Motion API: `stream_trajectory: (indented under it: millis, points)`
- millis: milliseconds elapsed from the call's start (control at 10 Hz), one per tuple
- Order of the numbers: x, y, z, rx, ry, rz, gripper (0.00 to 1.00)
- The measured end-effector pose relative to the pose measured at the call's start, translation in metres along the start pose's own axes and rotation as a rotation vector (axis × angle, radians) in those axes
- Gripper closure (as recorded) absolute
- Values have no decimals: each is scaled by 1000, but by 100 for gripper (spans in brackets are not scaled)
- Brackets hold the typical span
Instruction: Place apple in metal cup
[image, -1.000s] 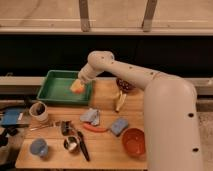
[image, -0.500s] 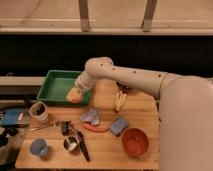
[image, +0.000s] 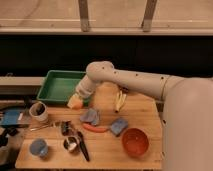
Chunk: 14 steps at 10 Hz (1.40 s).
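The surface (image: 142, 112) is matt wood, the metal cup (image: 71, 144) shiny, the tray (image: 60, 87) glossy plastic; the gripper (image: 78, 98) beside the tray is shut and empty.

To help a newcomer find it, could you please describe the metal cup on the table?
Start at the wooden table and go to its front left corner, well in front of the empty end effector by the green tray. The metal cup stands there, right of the light blue cup; it alone is shiny silver with a dark inside.
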Motion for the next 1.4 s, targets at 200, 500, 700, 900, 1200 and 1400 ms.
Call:
stream_trajectory:
  millis: [200, 500, 700, 900, 1200, 1400]
  points:
    - [0, 0, 0, 1, 0, 0, 100]
    - [2, -1, 1, -3, 19, 1, 100]
    - [4, 13, 11, -17, 58, -5, 100]
    - [12, 40, 20, -25, 91, -6, 100]
    - [18, 64, 28, -35, 89, -9, 100]
    - [23, 75, 35, -42, 80, -7, 100]
